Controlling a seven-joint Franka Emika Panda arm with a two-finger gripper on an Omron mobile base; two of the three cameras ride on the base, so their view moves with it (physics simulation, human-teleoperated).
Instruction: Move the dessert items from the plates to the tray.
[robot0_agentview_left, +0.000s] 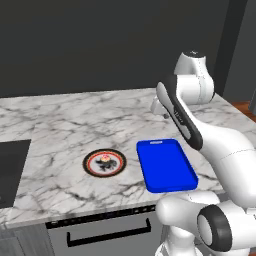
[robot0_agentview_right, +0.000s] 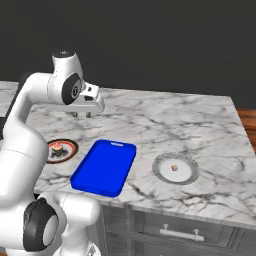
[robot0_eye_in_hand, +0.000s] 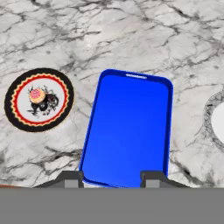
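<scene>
The bright blue tray (robot0_agentview_left: 166, 165) (robot0_agentview_right: 104, 167) (robot0_eye_in_hand: 127, 127) lies empty on the marble counter. Left of it sits the black-and-red rimmed plate (robot0_agentview_left: 104, 163) (robot0_agentview_right: 61, 150) (robot0_eye_in_hand: 38, 99) with the pink-topped cupcake (robot0_agentview_left: 105, 159) (robot0_agentview_right: 58, 147) (robot0_eye_in_hand: 36, 94) on it. Right of the tray, the pale grey-white plate (robot0_agentview_right: 175, 168) (robot0_eye_in_hand: 216, 120) carries a small tan lump (robot0_agentview_right: 174, 167). My gripper (robot0_agentview_right: 82, 115) (robot0_eye_in_hand: 111, 179) (robot0_agentview_left: 165, 116) hovers well above the counter, over the tray's far end. It looks down on the tray, its fingers apart with nothing between them.
A dark cooktop (robot0_agentview_left: 10, 170) is set into the counter at the far left. The counter's front edge (robot0_agentview_left: 100, 212) runs just below the tray and plates, with a handled drawer front beneath. A dark wall stands behind the counter.
</scene>
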